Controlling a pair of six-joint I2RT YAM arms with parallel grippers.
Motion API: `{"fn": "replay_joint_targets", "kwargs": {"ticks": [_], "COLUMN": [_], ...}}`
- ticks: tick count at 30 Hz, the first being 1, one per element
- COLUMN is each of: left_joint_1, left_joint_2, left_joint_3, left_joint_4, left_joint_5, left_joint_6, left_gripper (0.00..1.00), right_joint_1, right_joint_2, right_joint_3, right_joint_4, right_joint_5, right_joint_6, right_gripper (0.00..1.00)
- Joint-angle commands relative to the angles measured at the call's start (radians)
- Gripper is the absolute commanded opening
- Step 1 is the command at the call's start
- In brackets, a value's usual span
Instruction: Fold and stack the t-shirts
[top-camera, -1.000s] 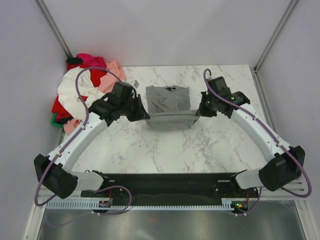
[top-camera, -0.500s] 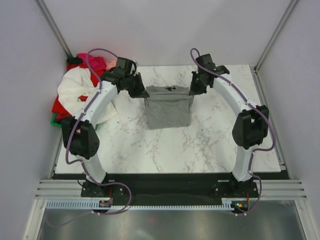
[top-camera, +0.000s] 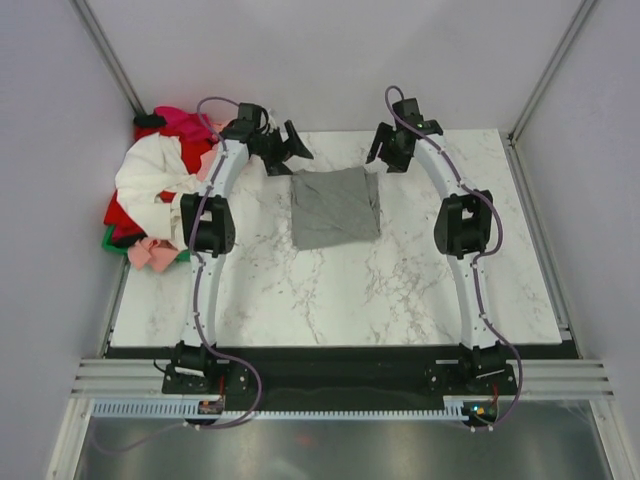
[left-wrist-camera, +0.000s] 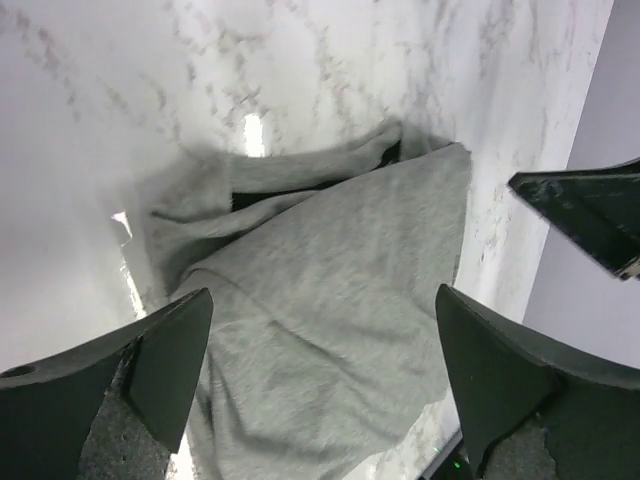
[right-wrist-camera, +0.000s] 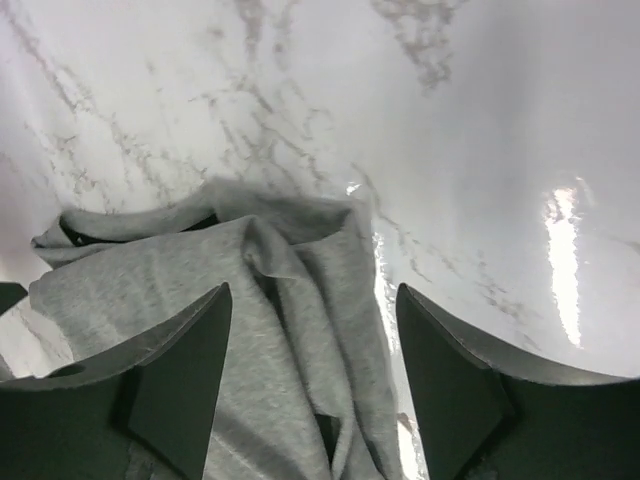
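Note:
A grey t-shirt (top-camera: 335, 205) lies folded into a rough rectangle at the back middle of the marble table, free of both grippers. My left gripper (top-camera: 288, 142) hangs open above its far left corner, and the wrist view shows the grey cloth (left-wrist-camera: 330, 330) below the spread fingers. At the far right corner my right gripper (top-camera: 387, 146) is open too, with rumpled grey folds (right-wrist-camera: 290, 330) beneath it. Other t-shirts, white (top-camera: 150, 170), red, pink and magenta, sit in a heap at the back left.
The heap of shirts (top-camera: 160, 190) spills over the table's left edge beside the left arm. Grey walls and metal posts close in the back and both sides. Bare marble (top-camera: 340, 300) spreads in front of the grey shirt.
Both grippers carried the shirt's near edge to the far edge, folding it in half, then opened and let go. The arms now stretch toward the back.

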Motion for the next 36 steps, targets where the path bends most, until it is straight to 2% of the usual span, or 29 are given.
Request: {"fn": "replay_joint_targets", "kwargs": {"ticks": [1, 5, 7, 9, 11, 15, 16, 24, 25, 27, 31, 32, 35, 36], "left_joint_1": [0.012, 0.012, 0.012, 0.012, 0.011, 0.003, 0.003, -0.009, -0.009, -0.009, -0.014, -0.017, -0.026, -0.031], "left_joint_2": [-0.056, -0.266, -0.377, -0.443, -0.536, -0.722, -0.762, -1.062, -1.089, -1.127, -1.17, -1.173, -1.187, -1.195], "left_joint_3": [0.006, -0.287, -0.454, -0.559, -0.715, -0.978, -1.065, -1.438, -1.529, -1.648, -1.809, -1.832, -1.904, -1.94], "left_joint_4": [0.008, 0.056, 0.067, 0.085, 0.102, 0.174, 0.18, 0.286, 0.373, 0.438, 0.6, 0.678, 0.763, 0.828], "left_joint_5": [0.138, 0.051, 0.002, -0.021, -0.038, -0.061, -0.07, -0.077, -0.06, -0.034, -0.02, -0.012, -0.01, -0.024], "left_joint_6": [-0.04, 0.027, 0.053, 0.065, 0.082, 0.111, 0.116, 0.127, 0.112, 0.093, 0.02, 0.004, -0.051, -0.057], "left_gripper": [1.0, 1.0, 1.0, 0.98, 0.95, 0.94, 0.95, 0.95, 0.95, 0.94, 0.92, 0.91, 0.87, 0.87], "right_joint_1": [-0.024, -0.015, 0.003, 0.016, 0.023, 0.01, 0.0, -0.02, -0.018, -0.017, -0.011, -0.009, 0.0, 0.005], "right_joint_2": [-0.103, -0.367, -0.426, -0.466, -0.443, -0.368, -0.349, -0.177, -0.161, -0.122, -0.095, -0.087, -0.072, -0.07], "right_joint_3": [-0.078, -0.418, -0.574, -0.634, -0.642, -0.597, -0.569, -0.474, -0.466, -0.458, -0.477, -0.478, -0.48, -0.48], "right_joint_4": [0.08, 0.245, 0.288, 0.341, 0.353, 0.368, 0.37, 0.382, 0.381, 0.379, 0.376, 0.376, 0.381, 0.381], "right_joint_5": [-0.014, -0.009, -0.024, -0.064, -0.118, -0.202, -0.21, -0.308, -0.334, -0.357, -0.36, -0.365, -0.374, -0.368], "right_joint_6": [0.053, 0.033, 0.029, 0.02, -0.005, -0.025, -0.026, -0.08, -0.082, -0.089, -0.106, -0.108, -0.115, -0.118], "right_gripper": [0.74, 0.72, 0.71, 0.71, 0.72, 0.98, 0.98, 0.98, 0.97, 0.93, 0.83, 0.72, 0.61, 0.49]}}
